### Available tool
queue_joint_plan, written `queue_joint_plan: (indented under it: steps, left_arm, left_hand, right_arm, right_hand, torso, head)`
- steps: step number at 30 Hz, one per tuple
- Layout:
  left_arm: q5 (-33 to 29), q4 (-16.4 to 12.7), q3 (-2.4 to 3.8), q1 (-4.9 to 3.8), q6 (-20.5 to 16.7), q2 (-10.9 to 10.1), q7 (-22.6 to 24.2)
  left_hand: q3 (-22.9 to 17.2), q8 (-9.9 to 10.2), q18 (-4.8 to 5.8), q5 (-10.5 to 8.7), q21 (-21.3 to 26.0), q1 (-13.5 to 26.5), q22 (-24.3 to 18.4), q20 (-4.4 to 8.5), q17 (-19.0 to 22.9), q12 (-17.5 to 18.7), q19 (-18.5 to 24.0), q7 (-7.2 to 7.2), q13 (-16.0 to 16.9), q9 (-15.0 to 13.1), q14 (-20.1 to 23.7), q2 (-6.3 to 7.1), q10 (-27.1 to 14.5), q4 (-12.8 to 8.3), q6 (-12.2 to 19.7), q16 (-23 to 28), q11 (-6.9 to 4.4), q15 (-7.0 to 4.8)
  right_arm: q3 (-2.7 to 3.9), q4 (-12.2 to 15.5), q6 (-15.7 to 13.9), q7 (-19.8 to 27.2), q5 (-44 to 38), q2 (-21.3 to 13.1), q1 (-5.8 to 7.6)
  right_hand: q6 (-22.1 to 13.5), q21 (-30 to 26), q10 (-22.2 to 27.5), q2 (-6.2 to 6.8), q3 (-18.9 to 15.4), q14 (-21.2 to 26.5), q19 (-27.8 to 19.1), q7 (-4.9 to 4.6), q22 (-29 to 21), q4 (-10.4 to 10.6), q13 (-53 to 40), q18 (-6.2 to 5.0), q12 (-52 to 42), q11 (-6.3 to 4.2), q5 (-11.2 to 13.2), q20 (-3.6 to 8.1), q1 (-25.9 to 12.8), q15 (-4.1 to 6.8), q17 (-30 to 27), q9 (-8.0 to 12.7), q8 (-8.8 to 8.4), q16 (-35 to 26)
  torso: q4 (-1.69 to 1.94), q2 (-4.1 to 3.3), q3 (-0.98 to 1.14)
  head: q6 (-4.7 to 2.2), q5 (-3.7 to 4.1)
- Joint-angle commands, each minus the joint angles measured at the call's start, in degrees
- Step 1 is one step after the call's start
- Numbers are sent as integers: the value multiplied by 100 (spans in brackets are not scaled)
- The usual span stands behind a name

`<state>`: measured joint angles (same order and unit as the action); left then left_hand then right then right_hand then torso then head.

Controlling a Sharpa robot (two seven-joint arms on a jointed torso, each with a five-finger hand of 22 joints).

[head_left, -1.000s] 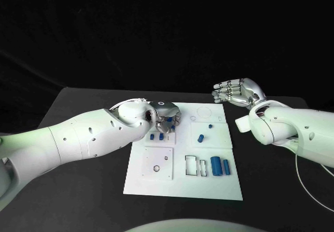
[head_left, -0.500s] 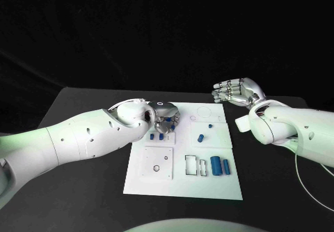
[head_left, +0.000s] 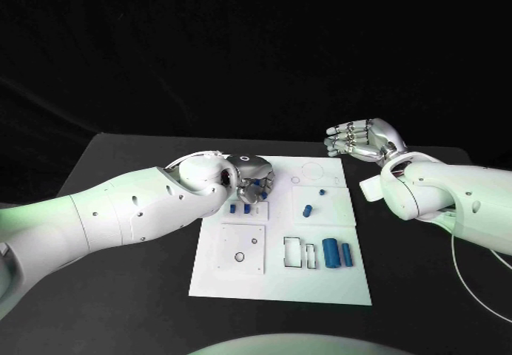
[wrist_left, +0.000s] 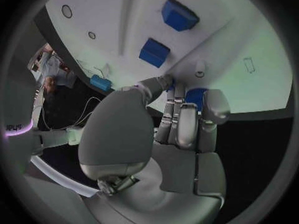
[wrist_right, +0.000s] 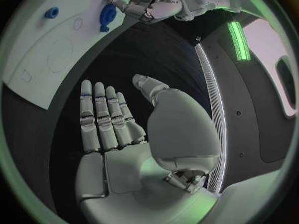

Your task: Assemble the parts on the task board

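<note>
The white task board (head_left: 283, 281) lies mid-table. My left hand (head_left: 254, 182) is low over its far left part, fingers curled down. In the left wrist view the thumb and fingers (wrist_left: 184, 115) close round a small blue part (wrist_left: 194, 95) against the board (wrist_left: 112, 15). Two blue parts (head_left: 239, 209) stand just near of that hand, and they show close by (wrist_left: 154, 52) in the left wrist view. My right hand (head_left: 361, 140) hangs raised beyond the board's far right corner, fingers straight and apart (wrist_right: 102, 117), holding nothing.
More blue parts lie on the board: a small one (head_left: 307, 211) in the middle and two cylinders (head_left: 339, 254) near the right edge, beside rectangular slots (head_left: 299, 253). A white cable (head_left: 464, 274) trails by my right arm. Black table (head_left: 118, 296) surrounds the board.
</note>
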<state>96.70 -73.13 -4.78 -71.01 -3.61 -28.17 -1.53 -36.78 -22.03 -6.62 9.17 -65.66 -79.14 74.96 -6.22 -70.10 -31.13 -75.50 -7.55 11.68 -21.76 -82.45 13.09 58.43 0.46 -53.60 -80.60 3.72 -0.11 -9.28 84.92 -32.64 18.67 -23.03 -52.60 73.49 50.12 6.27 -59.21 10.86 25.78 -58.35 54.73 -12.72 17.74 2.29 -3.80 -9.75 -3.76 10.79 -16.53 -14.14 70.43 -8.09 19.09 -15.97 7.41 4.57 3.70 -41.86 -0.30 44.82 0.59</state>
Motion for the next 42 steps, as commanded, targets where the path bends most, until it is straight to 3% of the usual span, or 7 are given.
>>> queue_joint_plan:
  steps: [1,14,22,33,42]
  left_arm:
    - [-113,-5,-3,9,-80,14,39]
    - [-310,-16,0,10,-281,-13,91]
    - [-485,-150,72,12,-452,-155,95]
    - [-664,-537,257,10,-514,-582,20]
    - [-782,-786,310,9,-362,-940,-78]
  left_hand:
    - [-75,44,95,-59,-46,65,301,13,-1,116,-51,12,-49,-30,-54,-63,110,-42,-87,-19,-8,-3]
    - [-51,129,117,-81,-127,327,380,35,-26,443,-114,40,-159,-82,-116,-45,335,-128,-198,-58,-28,-20]
    - [-8,159,123,-32,-149,431,402,36,-37,540,-134,44,-186,-101,-129,-23,396,-124,-222,-72,-28,-21]
    - [9,165,122,-15,-146,452,405,38,-27,574,-138,48,-194,-112,-131,-3,432,-139,-244,-72,-33,-26]
    - [29,171,120,-16,-136,469,404,41,-5,605,-136,54,-200,-122,-128,25,464,-156,-263,-65,-37,-30]
  right_arm:
    - [1,-2,81,62,-42,11,-3]
    - [1,-11,88,56,-42,22,-4]
    - [1,-27,92,50,-45,21,-4]
    - [1,-61,99,43,-63,19,-9]
    - [1,-70,106,37,-85,17,-17]
  right_hand:
    - [-35,-26,33,-14,-21,4,12,-102,-5,-15,4,-66,9,-4,-33,-30,7,-35,-5,10,28,-27]
    - [-33,-27,31,-21,-21,2,15,-101,-13,-15,4,-66,8,-5,-42,-30,12,-35,-6,11,31,-27]
    - [-33,-27,31,-21,-21,2,15,-101,-13,-15,4,-66,8,-5,-42,-30,12,-35,-6,11,31,-27]
    - [-33,-27,31,-21,-21,2,15,-101,-13,-15,4,-66,8,-5,-42,-30,12,-35,-6,11,31,-27]
    - [-33,-27,32,-27,-22,0,18,-100,-25,-18,4,-66,8,-5,-46,-30,19,-35,-9,14,33,-29]
  torso:
    - [-1,1,-1]
    - [0,0,-2]
    - [0,6,1]
    - [7,8,1]
    - [16,10,-1]
  head:
    - [-4,0]
    - [-36,6]
    - [-66,6]
    - [-91,3]
    - [-82,-14]
